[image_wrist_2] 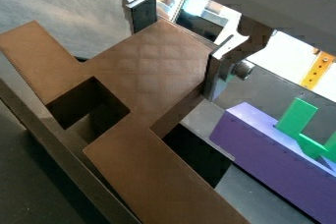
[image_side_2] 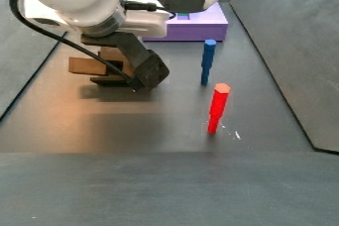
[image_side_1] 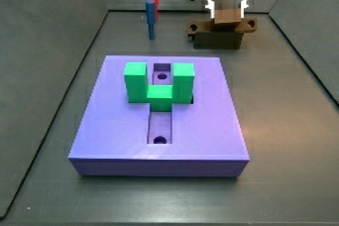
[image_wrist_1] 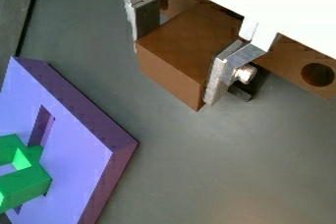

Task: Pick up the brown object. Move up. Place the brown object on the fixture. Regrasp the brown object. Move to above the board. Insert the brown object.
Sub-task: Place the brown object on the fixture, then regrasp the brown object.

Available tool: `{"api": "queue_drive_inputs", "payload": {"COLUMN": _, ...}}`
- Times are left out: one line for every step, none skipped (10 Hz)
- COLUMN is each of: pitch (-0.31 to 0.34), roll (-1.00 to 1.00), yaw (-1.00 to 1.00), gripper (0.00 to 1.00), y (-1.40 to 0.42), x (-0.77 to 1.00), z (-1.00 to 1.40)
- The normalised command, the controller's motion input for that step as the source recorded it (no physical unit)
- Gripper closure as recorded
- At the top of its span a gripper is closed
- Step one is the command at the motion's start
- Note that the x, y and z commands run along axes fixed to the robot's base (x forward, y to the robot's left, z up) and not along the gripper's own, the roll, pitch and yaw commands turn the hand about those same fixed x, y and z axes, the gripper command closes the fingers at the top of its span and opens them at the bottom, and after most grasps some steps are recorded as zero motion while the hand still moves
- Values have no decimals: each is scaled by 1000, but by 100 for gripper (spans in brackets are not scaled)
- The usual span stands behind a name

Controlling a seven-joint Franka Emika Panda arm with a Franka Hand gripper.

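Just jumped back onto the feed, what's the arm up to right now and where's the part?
The gripper is at the far end of the floor, over the fixture, with its fingers on either side of the brown object, which appears to sit on the fixture. The lavender board lies apart from them, its green block straddling the groove, which holds no part yet. A blue post stands beside the fixture.

In a wrist view, the gripper (image_wrist_1: 192, 43) has its two flat silver finger plates (image_wrist_1: 141, 16) set on either side of a mid-brown block-like piece, the brown object (image_wrist_1: 187, 53). The dark grey floor (image_wrist_1: 197, 169) lies below. The large lavender-purple board (image_wrist_1: 82, 130), with its groove (image_wrist_1: 42, 122) and green block (image_wrist_1: 22, 169), lies well apart from the gripper.
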Motion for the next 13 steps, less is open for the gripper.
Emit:
{"api": "queue_drive_inputs", "payload": {"pitch": 0, "roll": 0, "yaw": 0, "gripper": 0, "y": 0, "x": 0, "z": 0}}
{"api": "queue_drive_inputs", "payload": {"pitch": 0, "roll": 529, "yaw": 0, "gripper": 0, "y": -240, "x": 0, "z": 363}}
{"api": "queue_drive_inputs", "payload": {"pitch": 0, "roll": 597, "yaw": 0, "gripper": 0, "y": -143, "x": 0, "z": 460}}
{"api": "queue_drive_inputs", "payload": {"pitch": -37, "roll": 451, "yaw": -34, "gripper": 0, "y": -54, "x": -11, "z": 634}}
{"api": "queue_drive_inputs", "payload": {"pitch": -60, "roll": 486, "yaw": -37, "gripper": 0, "y": -74, "x": 0, "z": 591}}
{"api": "queue_drive_inputs", "payload": {"pitch": -114, "roll": 751, "yaw": 0, "gripper": 0, "y": -91, "x": 0, "z": 391}}
{"api": "queue_drive_inputs", "payload": {"pitch": -151, "roll": 1000, "yaw": 57, "gripper": 0, "y": -160, "x": 0, "z": 129}}
{"api": "queue_drive_inputs", "payload": {"pitch": -151, "roll": 1000, "yaw": 209, "gripper": 0, "y": -157, "x": 0, "z": 63}}
{"api": "queue_drive_inputs", "payload": {"pitch": -134, "roll": 1000, "yaw": 211, "gripper": 0, "y": -149, "x": 0, "z": 49}}
{"api": "queue_drive_inputs", "payload": {"pitch": -137, "roll": 1000, "yaw": 211, "gripper": 0, "y": -146, "x": 0, "z": 46}}
{"api": "queue_drive_inputs", "payload": {"pitch": -146, "roll": 1000, "yaw": 211, "gripper": 0, "y": -146, "x": 0, "z": 51}}
{"api": "queue_drive_inputs", "payload": {"pitch": -134, "roll": 1000, "yaw": 209, "gripper": 0, "y": -146, "x": 0, "z": 46}}
{"api": "queue_drive_inputs", "payload": {"pitch": -131, "roll": 1000, "yaw": 206, "gripper": 0, "y": -146, "x": 0, "z": 46}}
